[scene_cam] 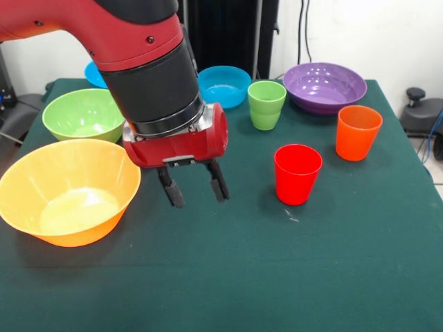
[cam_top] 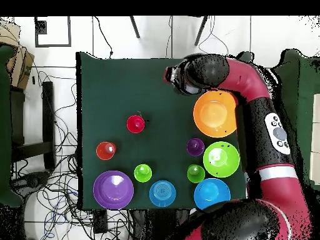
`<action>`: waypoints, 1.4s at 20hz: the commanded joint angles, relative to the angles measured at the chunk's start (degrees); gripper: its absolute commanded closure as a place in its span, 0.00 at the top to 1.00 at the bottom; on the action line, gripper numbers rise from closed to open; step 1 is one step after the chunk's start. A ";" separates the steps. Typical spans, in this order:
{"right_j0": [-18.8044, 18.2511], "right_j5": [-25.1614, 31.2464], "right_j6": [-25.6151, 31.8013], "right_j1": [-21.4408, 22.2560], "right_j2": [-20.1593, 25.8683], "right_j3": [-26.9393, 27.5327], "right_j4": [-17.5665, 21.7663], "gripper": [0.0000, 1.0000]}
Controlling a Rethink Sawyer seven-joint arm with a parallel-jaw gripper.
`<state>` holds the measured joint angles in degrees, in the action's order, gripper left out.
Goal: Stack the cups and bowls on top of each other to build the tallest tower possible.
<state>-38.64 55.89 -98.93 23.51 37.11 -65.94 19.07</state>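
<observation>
My gripper (scene_cam: pixel 196 187) hangs open and empty over the green cloth, between the big yellow-orange bowl (scene_cam: pixel 69 190) and the red cup (scene_cam: pixel 297 173). In the overhead view the gripper (cam_top: pixel 172 75) is beside the yellow-orange bowl (cam_top: pixel 215 113). An orange cup (scene_cam: pixel 358 131), a light green cup (scene_cam: pixel 266 104), a purple bowl (scene_cam: pixel 324 86), a blue bowl (scene_cam: pixel 223 84) and a light green bowl (scene_cam: pixel 83 114) stand upright and apart. The second blue bowl (scene_cam: pixel 93 72) peeks out behind the arm. The overhead view also shows a purple cup (cam_top: pixel 195 147) and a second green cup (cam_top: pixel 195 173).
The table (scene_cam: pixel 277 277) has a dark green cloth. The arm (cam_top: pixel 250 94) reaches over the bowls' side of the table. Cables lie on the floor (cam_top: pixel 56 175) beside the table. A black chair base (scene_cam: pixel 422 104) stands off the table's edge.
</observation>
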 commanded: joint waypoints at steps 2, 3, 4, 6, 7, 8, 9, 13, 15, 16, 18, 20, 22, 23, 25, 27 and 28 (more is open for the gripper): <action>0.92 4.37 20.19 -0.54 2.16 3.40 5.34 1.00; 0.86 4.18 20.08 -0.50 2.16 3.19 5.33 1.00; 1.04 4.50 20.12 -0.81 2.14 3.80 5.37 1.00; 1.12 4.66 20.04 -0.95 2.12 4.11 5.35 1.00; 1.18 4.77 20.01 -0.97 2.11 4.27 5.34 1.00; 1.28 4.86 19.97 -1.04 2.11 4.48 5.34 1.00; 1.42 5.05 19.95 -1.09 2.10 4.77 5.34 1.00; 1.53 4.66 19.65 -1.06 2.12 4.54 5.41 1.00; 1.16 3.03 19.63 -0.80 2.47 3.59 5.41 1.00; 0.01 -0.49 20.31 -0.36 3.65 1.57 5.24 1.00; -2.81 -9.38 21.55 0.07 6.93 -2.45 5.25 1.00; -5.05 -14.80 22.33 -0.06 9.62 -5.28 5.68 1.00; -6.24 -16.91 22.39 -0.37 11.18 -6.62 6.26 1.00; -6.45 -17.17 22.21 -0.57 11.54 -6.79 6.59 1.00; -6.87 -17.61 22.16 -0.88 12.36 -6.91 7.07 1.00; -7.38 -17.69 22.15 -0.92 12.75 -7.38 7.50 1.00; -7.43 -17.59 22.17 -0.99 12.93 -7.28 7.64 1.00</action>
<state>-45.17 42.23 -98.93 23.16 45.30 -68.59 20.10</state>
